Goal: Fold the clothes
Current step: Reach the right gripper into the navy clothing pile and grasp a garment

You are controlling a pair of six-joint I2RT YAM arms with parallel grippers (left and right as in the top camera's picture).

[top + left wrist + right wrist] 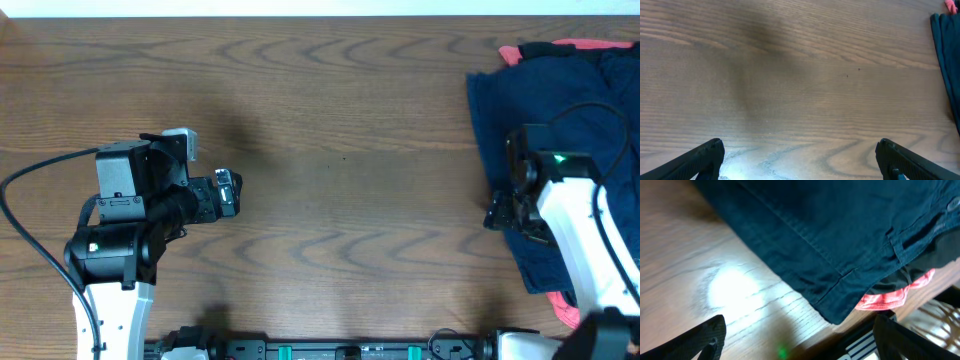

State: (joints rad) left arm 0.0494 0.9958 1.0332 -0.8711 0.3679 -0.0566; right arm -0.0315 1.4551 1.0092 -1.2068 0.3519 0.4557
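Note:
A pile of navy-blue clothes (520, 110) lies at the table's right side, with coral-red fabric (580, 45) showing at its far edge and near the front edge (565, 310). In the right wrist view the navy garment (830, 235) has a stitched hem, with black and coral-red cloth (895, 297) under its corner. My right gripper (505, 215) is open and empty at the pile's left edge (797, 340). My left gripper (228, 192) is open and empty over bare wood at the left (800, 160). The pile's edge (947, 60) shows in the left wrist view.
The wooden table (340, 150) stretches between the two arms. The table's front edge and a black-and-white rail (865, 342) show at the bottom of the right wrist view. A black cable (20, 215) loops at the left.

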